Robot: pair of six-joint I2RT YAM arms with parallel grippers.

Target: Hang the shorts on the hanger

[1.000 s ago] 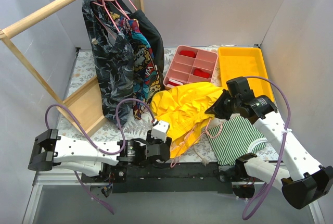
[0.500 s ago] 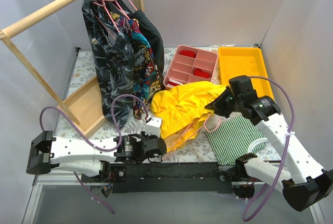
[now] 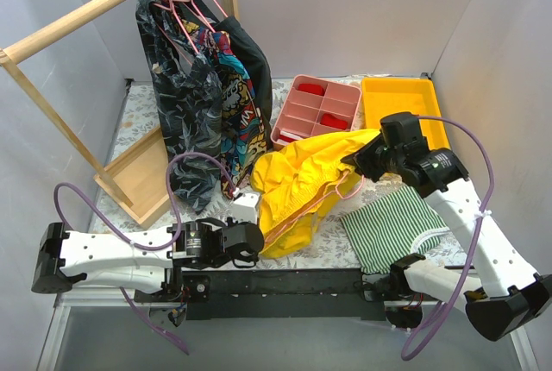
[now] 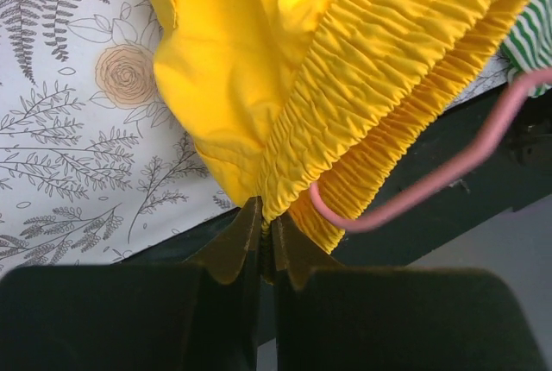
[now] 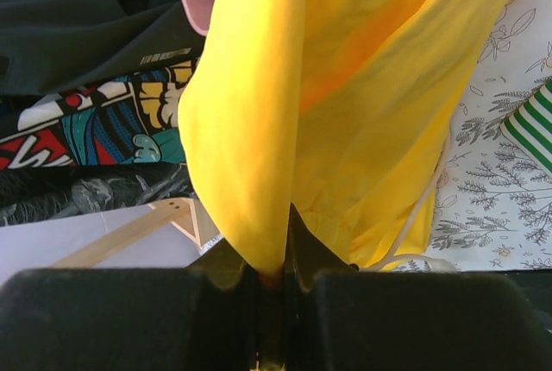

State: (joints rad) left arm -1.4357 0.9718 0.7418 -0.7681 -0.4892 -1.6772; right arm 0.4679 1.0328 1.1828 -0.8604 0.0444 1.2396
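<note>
Left wrist view has our left gripper (image 4: 263, 235) pinching the shorts (image 4: 345, 60) at the waistband, just left of the striped cloth (image 3: 388, 229), while our right gripper (image 5: 274, 274) pinches their other edge, and we judge the loosely threaded hanger (image 4: 431, 179) could slip out if either pull tilts it.

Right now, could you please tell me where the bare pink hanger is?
The hanger lies mid-table in the top view, against the shorts' waistband, left of the striped cloth.
</note>
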